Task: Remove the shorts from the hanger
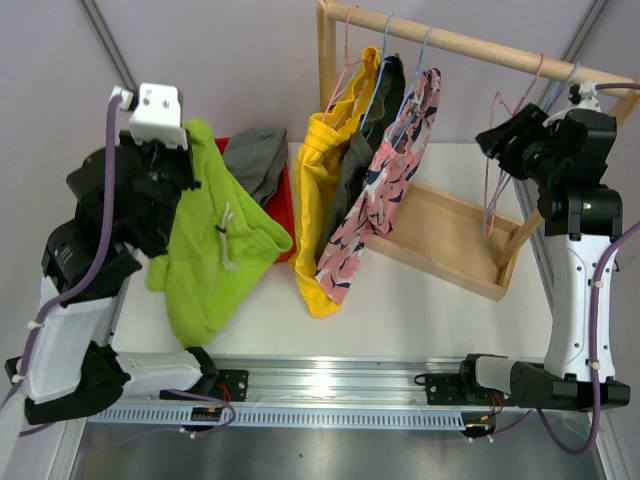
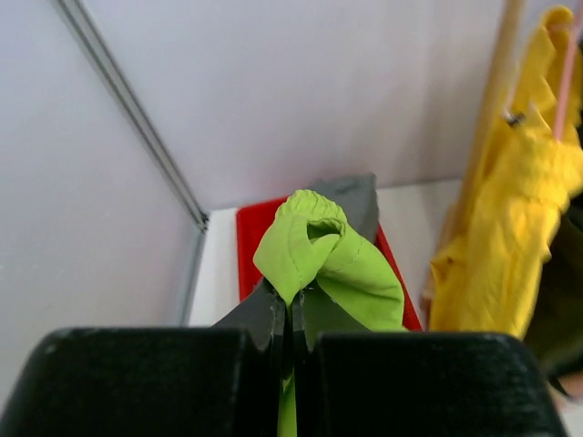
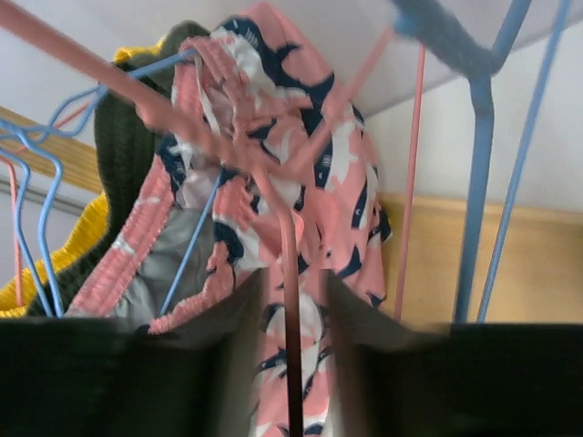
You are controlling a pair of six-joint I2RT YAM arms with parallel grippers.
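Note:
My left gripper (image 1: pixel 192 140) is raised at the left and shut on the lime green shorts (image 1: pixel 215 245), which hang down from it; the pinched fold shows in the left wrist view (image 2: pixel 319 250) above the gripper (image 2: pixel 293 305). The grey shorts (image 1: pixel 258 158) lie on a red tray (image 1: pixel 285 205). The yellow shorts (image 1: pixel 322 190), dark olive shorts (image 1: pixel 368 125) and pink floral shorts (image 1: pixel 385 190) hang on hangers from the wooden rail (image 1: pixel 470 45). My right gripper (image 1: pixel 493 138) is open, with a bare pink hanger wire (image 3: pixel 290 273) between its fingers (image 3: pixel 241 314).
A bare blue hanger (image 3: pixel 478 164) hangs beside the pink one at the rail's right end. The wooden rack base (image 1: pixel 450 235) lies on the white table (image 1: pixel 430 320). A metal rail (image 1: pixel 330 385) runs along the near edge.

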